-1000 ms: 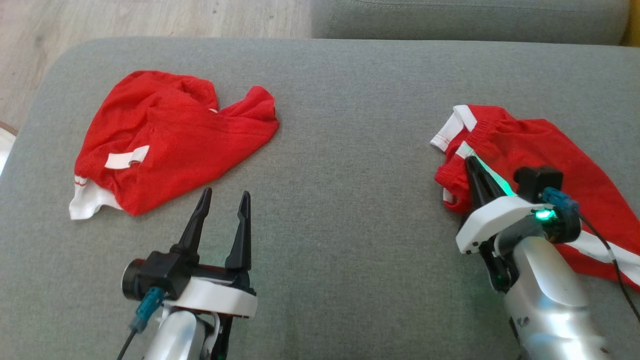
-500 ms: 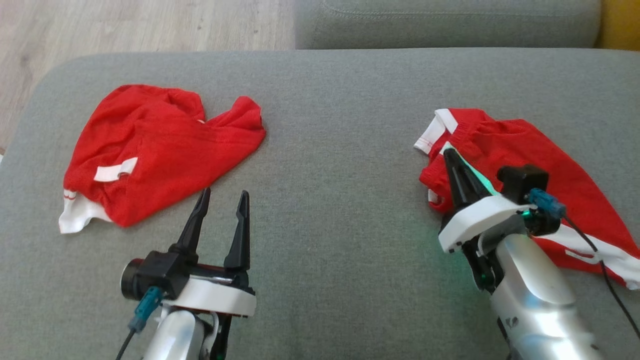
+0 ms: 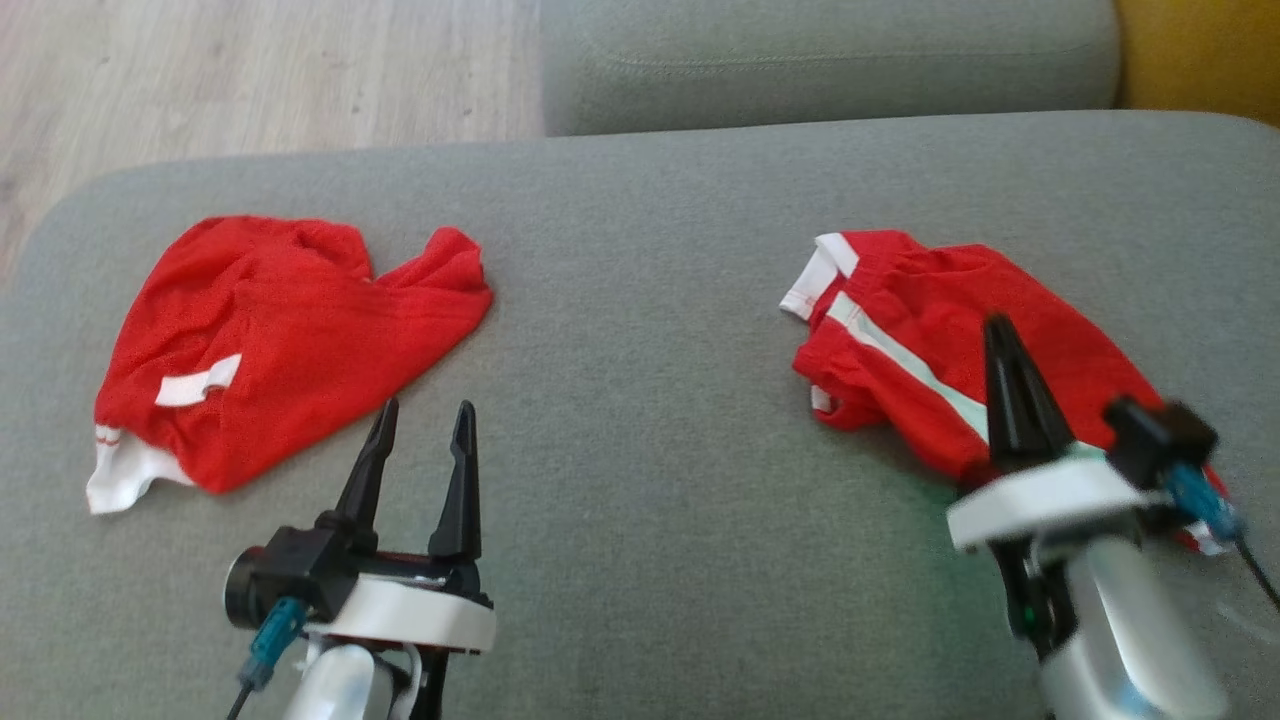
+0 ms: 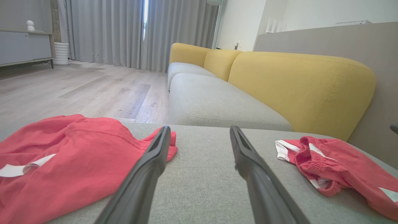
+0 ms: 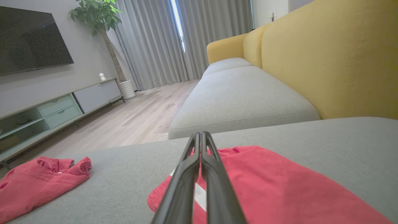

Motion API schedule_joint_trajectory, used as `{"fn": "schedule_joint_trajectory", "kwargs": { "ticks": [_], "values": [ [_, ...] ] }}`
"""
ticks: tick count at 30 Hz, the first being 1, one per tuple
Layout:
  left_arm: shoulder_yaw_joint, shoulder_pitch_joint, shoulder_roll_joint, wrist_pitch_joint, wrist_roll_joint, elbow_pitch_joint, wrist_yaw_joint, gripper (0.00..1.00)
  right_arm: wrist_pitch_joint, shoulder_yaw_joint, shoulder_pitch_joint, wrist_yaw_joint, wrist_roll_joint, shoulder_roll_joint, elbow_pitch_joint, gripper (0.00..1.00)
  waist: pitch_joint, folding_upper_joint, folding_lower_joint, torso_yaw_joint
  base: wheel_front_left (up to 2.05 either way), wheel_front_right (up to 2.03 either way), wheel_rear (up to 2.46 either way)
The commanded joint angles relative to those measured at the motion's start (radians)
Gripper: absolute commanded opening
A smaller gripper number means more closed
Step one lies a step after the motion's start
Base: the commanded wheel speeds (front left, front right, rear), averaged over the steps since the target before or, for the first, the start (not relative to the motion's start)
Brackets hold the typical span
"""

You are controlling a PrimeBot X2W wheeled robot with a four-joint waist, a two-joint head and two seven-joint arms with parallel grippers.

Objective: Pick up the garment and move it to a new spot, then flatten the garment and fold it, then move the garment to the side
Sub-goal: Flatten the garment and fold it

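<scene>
Two red garments with white trim lie on the grey sofa cushion (image 3: 650, 300). One crumpled garment (image 3: 270, 340) (image 4: 62, 161) (image 5: 37, 180) is at the left. The other garment (image 3: 920, 310) (image 4: 335, 161) (image 5: 264, 180), with a white stripe and an elastic waistband, lies at the right. My right gripper (image 3: 995, 325) (image 5: 199, 133) is shut, its fingers pressed together over the middle of the right garment with no cloth seen between them. My left gripper (image 3: 424, 410) (image 4: 199, 130) is open and holds nothing, just to the right of the left garment's near edge.
A second grey seat cushion (image 3: 800, 60) lies beyond the one I work on. A yellow backrest (image 3: 1200, 50) (image 4: 295, 87) runs along the right. Wooden floor (image 3: 250, 70) is past the cushion's rounded far-left corner.
The head camera has shifted, so the whole picture slid. My shut right gripper has drawn away from the garment's waistband end, back and to the right over its middle. The left gripper holds its pose.
</scene>
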Motion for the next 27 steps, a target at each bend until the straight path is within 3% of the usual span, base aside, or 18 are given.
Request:
{"fn": "schedule_joint_trajectory", "kwargs": {
  "ticks": [1,2,3,13,20,27],
  "values": [
    [0.036,-0.021,0.002,-0.009,-0.003,-0.035,0.003,1.00,-0.011,0.012,-0.001,-0.001,0.002,0.006,-0.049,0.00,-0.010,0.0000,0.0001,-0.010,0.00,0.00,0.00],
    [0.036,-0.017,0.002,-0.009,-0.003,-0.034,0.002,1.00,-0.011,0.007,0.025,-0.001,0.003,0.008,-0.065,0.42,-0.014,0.0000,0.0001,-0.013,0.00,0.00,0.00],
    [0.036,-0.012,0.002,-0.009,-0.003,-0.033,0.001,1.00,-0.011,0.003,0.049,-0.001,0.007,0.009,-0.081,1.00,-0.018,0.0000,0.0001,-0.016,0.00,0.00,0.00],
    [0.036,0.020,0.002,-0.009,-0.002,-0.026,-0.003,1.00,-0.011,0.018,0.158,-0.001,0.018,0.014,-0.157,1.00,-0.038,0.0000,0.0001,-0.033,0.00,0.00,0.00],
    [0.024,0.011,0.002,-0.009,-0.001,-0.030,-0.006,1.00,-0.002,0.016,0.139,-0.001,0.010,0.015,-0.158,1.00,-0.023,0.0000,0.0001,-0.020,0.00,0.00,0.00],
    [0.003,-0.020,0.002,-0.009,0.000,-0.021,-0.008,1.00,0.090,0.013,0.029,-0.001,-0.039,0.015,-0.085,1.00,0.028,0.0000,0.0001,0.023,0.00,0.00,0.00]
  ]
}}
